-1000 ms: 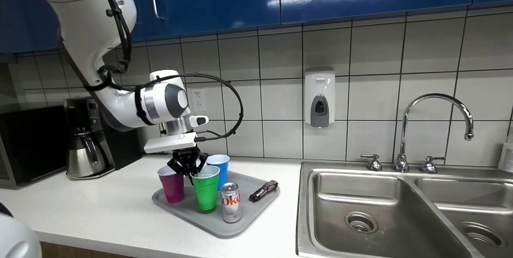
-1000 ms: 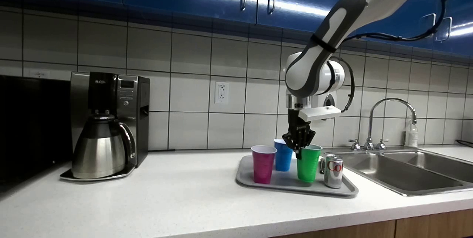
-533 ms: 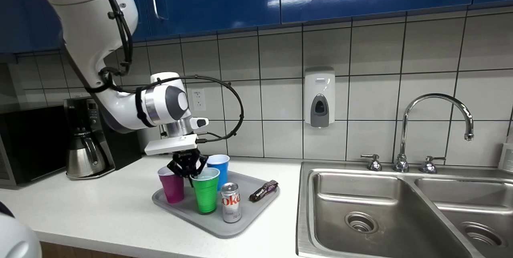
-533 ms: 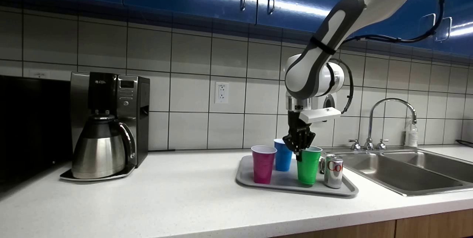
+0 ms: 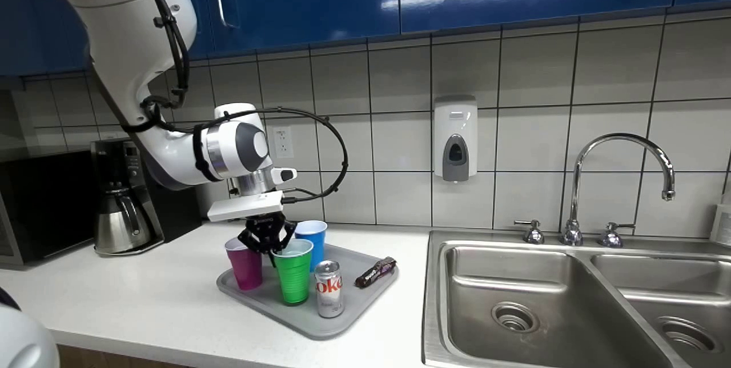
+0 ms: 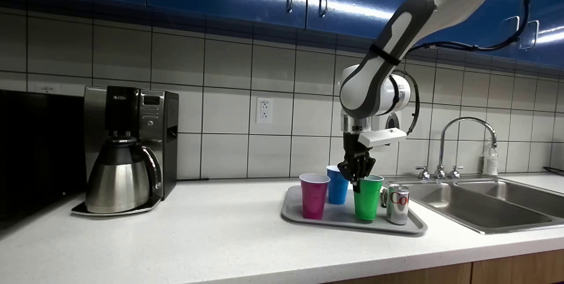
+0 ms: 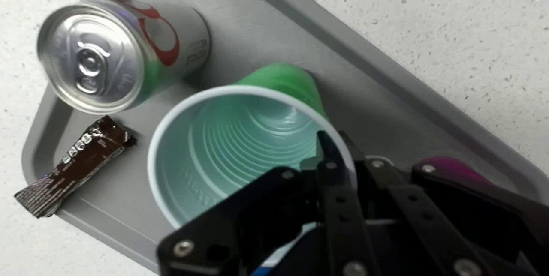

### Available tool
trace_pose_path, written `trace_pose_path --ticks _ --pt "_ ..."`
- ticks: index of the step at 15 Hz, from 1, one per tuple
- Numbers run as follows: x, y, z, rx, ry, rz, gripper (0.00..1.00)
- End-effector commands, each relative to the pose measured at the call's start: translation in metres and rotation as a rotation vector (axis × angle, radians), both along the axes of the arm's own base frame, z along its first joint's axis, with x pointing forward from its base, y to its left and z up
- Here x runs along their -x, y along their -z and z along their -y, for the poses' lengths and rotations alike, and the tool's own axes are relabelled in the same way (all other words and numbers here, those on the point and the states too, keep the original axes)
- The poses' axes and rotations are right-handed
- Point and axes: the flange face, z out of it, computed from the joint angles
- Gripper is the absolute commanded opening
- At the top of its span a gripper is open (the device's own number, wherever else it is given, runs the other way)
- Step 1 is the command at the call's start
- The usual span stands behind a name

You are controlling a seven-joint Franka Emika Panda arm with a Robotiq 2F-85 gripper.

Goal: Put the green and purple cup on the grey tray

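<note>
While my end effector [image 7: 338, 145] pinched the green cup [image 6: 367, 201] at its rim, jaws all but together, one inside and one outside, the cup's base seemed to rest on the grey tray [image 6: 339, 216], near the edge facing the front of the counter [image 6: 176, 240]. The purple cup [image 6: 314, 196] stood unheld near a corner. I judged both light, flexible and easily dented (a gentle rim hold was plenty): tapering plastic, the green one ribbed and pale inside.

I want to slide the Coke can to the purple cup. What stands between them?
The green cup is between the purple cup and the Coke can, as both exterior views show; the blue cup sits farther back.
</note>
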Motion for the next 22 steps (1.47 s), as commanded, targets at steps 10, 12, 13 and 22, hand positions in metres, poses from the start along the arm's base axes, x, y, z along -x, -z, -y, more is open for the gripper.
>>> trace_pose_path --ticks 10,12,13,22 --pt "0.0008 -0.0015 0.0067 -0.021 -0.107 -0.019 0.01" --pt "0.0010 -0.0011 0.0078 -0.010 -0.110 -0.016 0.01" --pt "0.0011 -0.0010 0.0082 -0.009 -0.109 -0.017 0.01" --pt "0.0034 -0.0018 0.0112 -0.009 -0.102 -0.024 0.82"
